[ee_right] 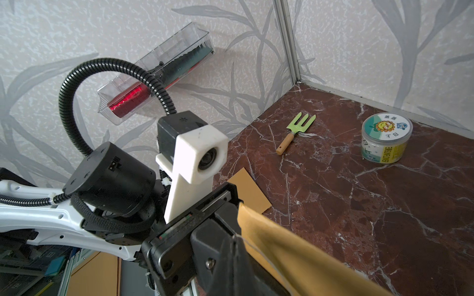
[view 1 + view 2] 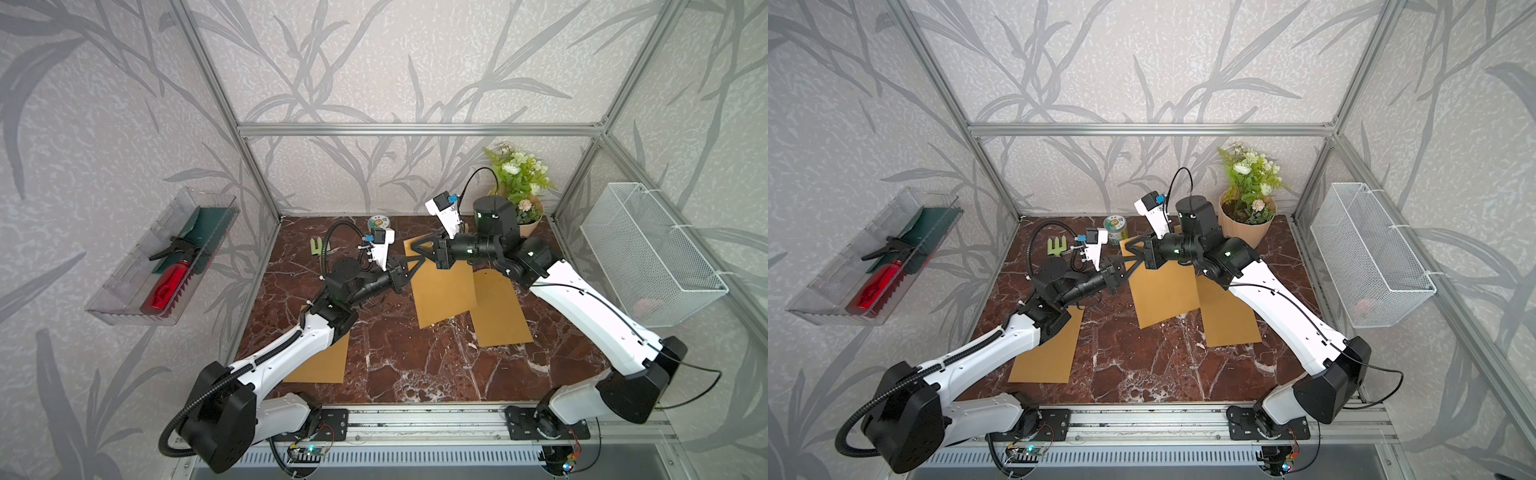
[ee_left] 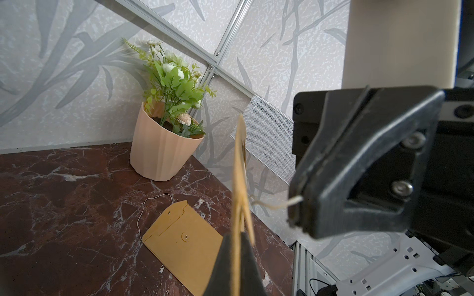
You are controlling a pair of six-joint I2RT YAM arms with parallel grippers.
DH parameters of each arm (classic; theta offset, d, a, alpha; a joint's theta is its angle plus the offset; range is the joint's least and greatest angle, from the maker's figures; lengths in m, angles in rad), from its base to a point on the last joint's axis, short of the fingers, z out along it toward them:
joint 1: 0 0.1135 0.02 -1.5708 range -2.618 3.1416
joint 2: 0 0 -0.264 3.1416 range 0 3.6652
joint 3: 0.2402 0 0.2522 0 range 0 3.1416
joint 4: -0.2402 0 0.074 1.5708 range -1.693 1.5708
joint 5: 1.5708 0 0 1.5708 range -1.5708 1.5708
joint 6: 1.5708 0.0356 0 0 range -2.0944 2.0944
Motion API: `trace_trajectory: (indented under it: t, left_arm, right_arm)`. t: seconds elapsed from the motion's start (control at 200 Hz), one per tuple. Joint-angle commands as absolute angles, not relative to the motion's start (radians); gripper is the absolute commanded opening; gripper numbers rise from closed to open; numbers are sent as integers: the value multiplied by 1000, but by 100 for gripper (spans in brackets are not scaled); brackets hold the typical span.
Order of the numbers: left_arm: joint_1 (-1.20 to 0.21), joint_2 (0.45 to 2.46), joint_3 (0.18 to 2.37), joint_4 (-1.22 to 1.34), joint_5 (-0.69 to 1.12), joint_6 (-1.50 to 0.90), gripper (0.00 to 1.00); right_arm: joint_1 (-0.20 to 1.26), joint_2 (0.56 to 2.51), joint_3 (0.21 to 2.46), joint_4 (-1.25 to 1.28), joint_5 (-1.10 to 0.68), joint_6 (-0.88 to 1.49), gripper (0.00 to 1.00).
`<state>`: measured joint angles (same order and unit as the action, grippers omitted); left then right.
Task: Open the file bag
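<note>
Left wrist view: left gripper (image 3: 236, 239) is clamped on the bag (image 3: 241, 164), holding it edge-up between the arms. Right gripper (image 3: 298, 205) is pinched tight on its string (image 3: 272, 204). Unwinding seems underway, and the flap apparently isn't open yet.

My right gripper (image 1: 234, 239) sits low in frame, jaws pinched on a thin string (image 1: 259, 253) that runs along the tan file bag (image 1: 302, 258). The bag is held up above the marble table (image 1: 384, 217). The left wrist camera (image 1: 205, 153) faces me, close behind. A second envelope (image 1: 252, 191) lies flat. Farther off are a green hand fork (image 1: 298, 129) and a labelled round tub (image 1: 386, 139), well apart. The clear wall bin (image 1: 156, 69) holds a red bottle (image 1: 128, 98).
</note>
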<state>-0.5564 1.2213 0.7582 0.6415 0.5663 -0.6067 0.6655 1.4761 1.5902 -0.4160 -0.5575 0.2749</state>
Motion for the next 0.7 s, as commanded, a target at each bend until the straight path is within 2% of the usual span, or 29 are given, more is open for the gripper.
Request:
trace_trajectory:
  t: [0.0, 0.695]
  left_arm:
    - [-558, 1218, 792, 695, 541, -619, 0]
    - [-526, 1154, 797, 663, 417, -579, 0]
  right_arm:
    - [672, 1467, 1602, -398, -552, 264, 0]
    - [675, 1357, 1375, -366, -504, 278, 0]
